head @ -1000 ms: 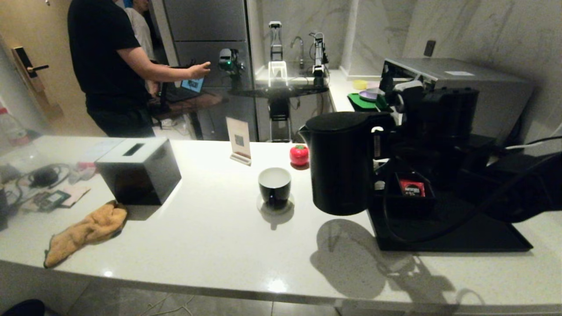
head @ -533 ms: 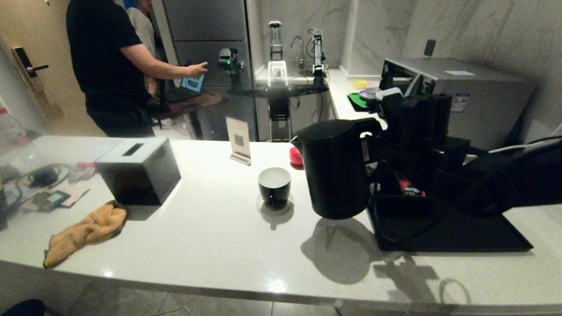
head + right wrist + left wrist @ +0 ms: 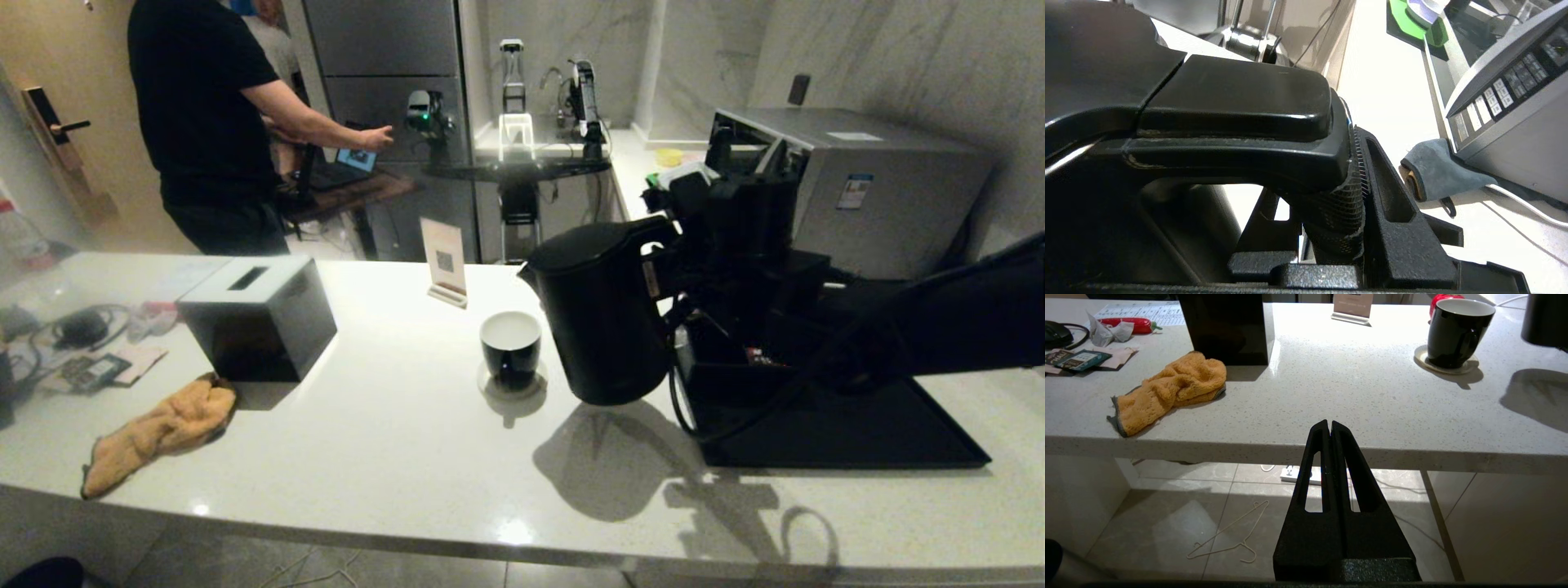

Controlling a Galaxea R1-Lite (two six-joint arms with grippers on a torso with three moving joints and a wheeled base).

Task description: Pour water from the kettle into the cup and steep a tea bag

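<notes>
On my head view the right gripper (image 3: 665, 261) sits in the middle right of the frame, its jaws clamped on the handle of the kettle (image 3: 604, 314); my right wrist view confirms it, with a ribbed finger (image 3: 1359, 171) pressed against the wrapped grip of the handle. I see the kettle held clear of the white counter (image 3: 392, 441), tilted a little with its spout toward the left of the frame, and its shadow falls on the counter below it. The cup (image 3: 511, 349) stands just left of the kettle, near the centre of the frame, on a small coaster (image 3: 512, 386), its white inside facing up; I cannot tell whether any liquid is in it. Behind the kettle, in the lower right, lies a black tray (image 3: 833, 425) with the right arm stretched over it. My left gripper (image 3: 1329, 428) is parked above counter height, just off the front edge, with its jaws pressed together, shown only in the left wrist view. Further left on the counter I see a black tissue box (image 3: 257, 314) and an orange cloth (image 3: 159, 429).
</notes>
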